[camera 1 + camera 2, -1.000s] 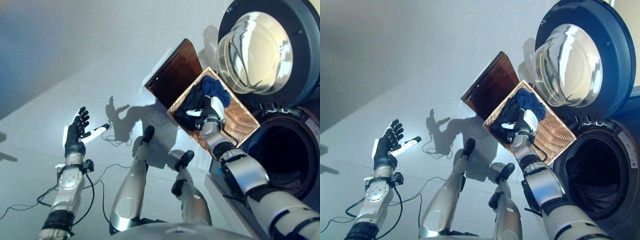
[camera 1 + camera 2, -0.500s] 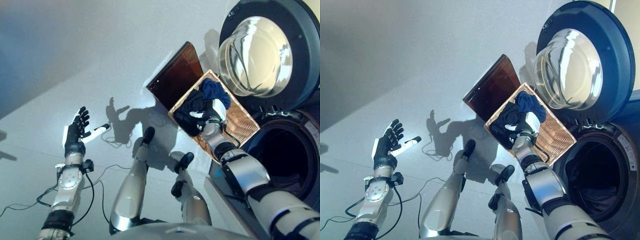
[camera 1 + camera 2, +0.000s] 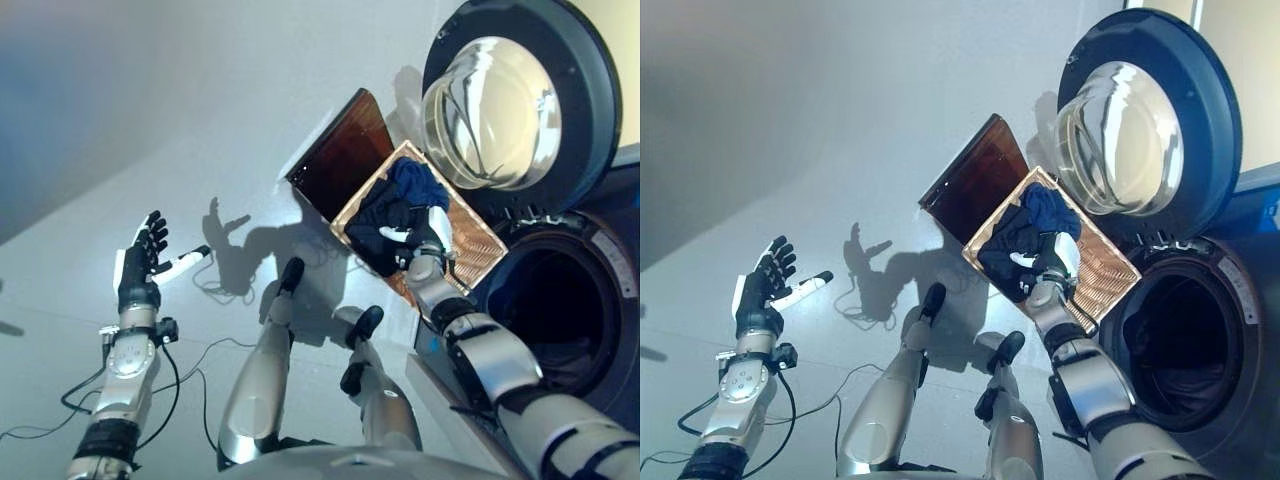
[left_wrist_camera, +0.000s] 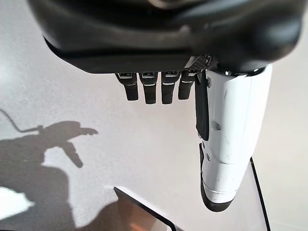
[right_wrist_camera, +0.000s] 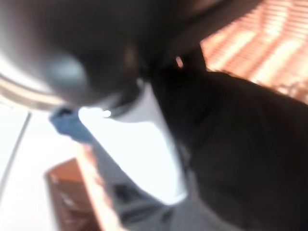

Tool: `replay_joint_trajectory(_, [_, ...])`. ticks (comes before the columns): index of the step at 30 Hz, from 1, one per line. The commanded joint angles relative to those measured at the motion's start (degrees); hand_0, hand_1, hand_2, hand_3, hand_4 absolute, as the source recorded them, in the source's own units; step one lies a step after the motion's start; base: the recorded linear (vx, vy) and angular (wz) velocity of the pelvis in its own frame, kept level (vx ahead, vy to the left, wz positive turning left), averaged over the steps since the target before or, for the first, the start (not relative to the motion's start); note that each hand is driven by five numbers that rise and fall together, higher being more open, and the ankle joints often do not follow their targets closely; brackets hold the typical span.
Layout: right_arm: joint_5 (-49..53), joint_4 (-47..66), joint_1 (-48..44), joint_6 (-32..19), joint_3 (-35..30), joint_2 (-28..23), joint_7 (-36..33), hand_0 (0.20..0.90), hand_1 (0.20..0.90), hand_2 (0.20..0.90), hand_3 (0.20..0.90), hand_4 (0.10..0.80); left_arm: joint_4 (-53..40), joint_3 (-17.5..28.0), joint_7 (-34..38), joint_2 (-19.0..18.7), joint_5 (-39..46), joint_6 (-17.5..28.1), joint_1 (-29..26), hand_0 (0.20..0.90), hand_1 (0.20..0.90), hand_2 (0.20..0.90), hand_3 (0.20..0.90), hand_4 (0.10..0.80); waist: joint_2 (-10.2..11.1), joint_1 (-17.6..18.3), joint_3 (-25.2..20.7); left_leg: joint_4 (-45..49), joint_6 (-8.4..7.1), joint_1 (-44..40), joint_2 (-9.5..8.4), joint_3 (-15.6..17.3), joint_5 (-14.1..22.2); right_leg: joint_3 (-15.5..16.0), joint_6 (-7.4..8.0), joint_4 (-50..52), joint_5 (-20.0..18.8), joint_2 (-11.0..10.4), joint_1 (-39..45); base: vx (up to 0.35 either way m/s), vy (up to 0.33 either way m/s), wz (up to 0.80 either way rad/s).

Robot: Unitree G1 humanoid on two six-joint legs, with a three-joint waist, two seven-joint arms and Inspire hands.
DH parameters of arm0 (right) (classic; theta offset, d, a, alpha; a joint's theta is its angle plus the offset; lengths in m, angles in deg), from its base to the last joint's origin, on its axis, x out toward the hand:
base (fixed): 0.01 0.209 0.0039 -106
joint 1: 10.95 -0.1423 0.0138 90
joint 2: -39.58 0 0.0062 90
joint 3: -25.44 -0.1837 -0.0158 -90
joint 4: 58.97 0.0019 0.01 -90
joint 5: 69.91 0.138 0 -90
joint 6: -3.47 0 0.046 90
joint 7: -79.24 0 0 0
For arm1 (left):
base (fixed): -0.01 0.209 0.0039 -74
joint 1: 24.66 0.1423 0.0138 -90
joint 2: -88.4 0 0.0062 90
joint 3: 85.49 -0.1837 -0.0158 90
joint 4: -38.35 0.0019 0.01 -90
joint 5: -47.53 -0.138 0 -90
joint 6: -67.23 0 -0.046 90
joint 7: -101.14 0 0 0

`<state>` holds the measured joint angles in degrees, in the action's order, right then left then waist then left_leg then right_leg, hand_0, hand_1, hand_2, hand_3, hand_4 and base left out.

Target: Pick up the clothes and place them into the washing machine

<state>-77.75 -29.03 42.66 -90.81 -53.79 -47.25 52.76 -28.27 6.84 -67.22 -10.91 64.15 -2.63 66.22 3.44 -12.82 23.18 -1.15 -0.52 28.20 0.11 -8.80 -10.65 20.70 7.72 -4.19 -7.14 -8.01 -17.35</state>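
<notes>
A shallow wicker basket (image 3: pixel 482 236) stands on the floor beside the washing machine, next to a dark brown panel. It holds dark clothes (image 3: pixel 383 213) and a blue garment (image 3: pixel 420 180). My right hand (image 3: pixel 425 232) reaches into the basket and lies on the dark clothes. In the right wrist view its white thumb (image 5: pixel 137 149) presses against the dark cloth (image 5: pixel 240 144), with wicker (image 5: pixel 260 43) beyond. My left hand (image 3: pixel 140 265) is open and empty, held out over the floor far to the left; its straight fingers (image 4: pixel 151 89) show in the left wrist view.
The washing machine's drum opening (image 3: pixel 545 310) is dark and stands just right of the basket. Its round glass door (image 3: pixel 495 105) is swung open above the basket. Pale grey floor (image 3: pixel 150 120) spreads to the left.
The camera has shifted slightly. My right hand has closed and risen a little at the dark clothes in the basket. My left hand stays held out and open.
</notes>
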Motion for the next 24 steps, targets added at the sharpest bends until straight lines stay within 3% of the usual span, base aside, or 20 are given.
replay_joint_trajectory(1, [4.7,6.8,6.6,-6.4,0.0,-1.5,0.1,0.2,0.2,0.2,0.2,0.3,-0.5,5.8,2.4,-0.9,0.0,3.1,4.1,0.9,0.9,0.9,0.9,0.8,3.3,1.8,-6.4,-1.8,-0.64,-3.1,-2.31,4.5,5.2,-2.5,1.18,0.3,-2.8,-2.0,-1.4,0.024,-0.014,-0.05])
replay_joint_trajectory(6, [10.8,11.4,12.2,-9.8,-3.6,-1.8,2.3,0.2,0.2,0.2,0.2,0.3,1.2,6.2,2.3,0.3,0.2,2.9,4.7,0.9,0.9,0.9,0.9,0.8,4.1,3.0,-7.8,-2.0,-0.55,-5.1,-2.02,4.8,5.7,-2.7,1.24,0.1,-2.5,-1.9,0.1,0.039,-0.006,-0.07])
replay_joint_trajectory(11, [21.5,16.9,18.5,-14.0,-7.1,-2.2,9.2,0.2,0.2,0.2,0.2,0.3,2.2,7.3,1.0,1.5,1.4,2.8,5.6,0.9,0.9,0.9,0.9,0.8,4.5,4.0,-9.6,-2.1,-0.44,-7.5,-1.71,5.5,6.3,-3.2,1.27,-0.1,-1.8,-1.6,2.1,0.045,0.005,-0.09])
replay_joint_trajectory(24, [41.6,24.1,28.1,-18.9,-16.8,0.1,18.3,0.2,0.2,0.2,0.2,0.3,7.5,8.0,-0.6,5.0,3.7,2.6,6.4,0.9,0.9,0.9,0.9,0.8,3.9,6.8,-13.2,-2.5,-0.28,-12.8,-1.19,7.7,7.7,-5.5,1.12,-0.4,-0.7,-1.1,5.7,0.048,0.0,-0.13])
